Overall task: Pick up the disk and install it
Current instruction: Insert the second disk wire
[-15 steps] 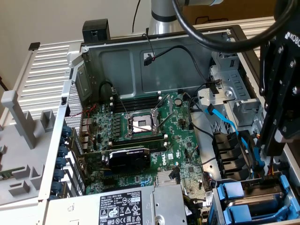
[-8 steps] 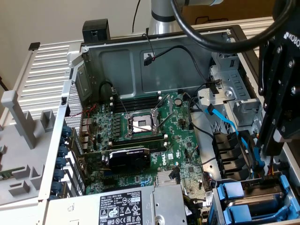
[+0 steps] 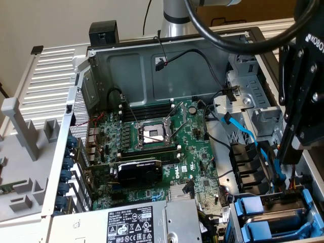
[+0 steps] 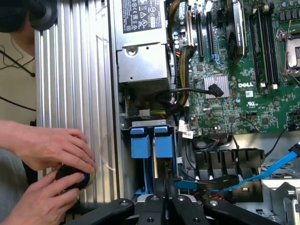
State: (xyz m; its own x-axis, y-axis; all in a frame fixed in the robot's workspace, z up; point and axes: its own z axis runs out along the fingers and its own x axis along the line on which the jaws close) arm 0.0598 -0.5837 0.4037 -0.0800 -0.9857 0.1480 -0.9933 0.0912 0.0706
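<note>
The disk [image 3: 276,217], grey metal with a white label in a bright blue carrier frame, lies in the drive bay at the case's corner, low on the exterior view's right. In the wrist view its blue carrier tabs [image 4: 152,143] stand in the bay beside the power supply. My black gripper [image 3: 284,154] hangs just above the bay. In the wrist view the gripper [image 4: 165,187] is over the carrier's edge, its fingers drawn together. No part of the disk shows lifted between them.
The open case holds a green motherboard [image 3: 152,152] and a silver power-supply box [image 3: 136,223] next to the bay. A blue data cable [image 4: 262,173] and black cables run close to the gripper. A person's hands [image 4: 47,154] hold a black knob outside the case wall.
</note>
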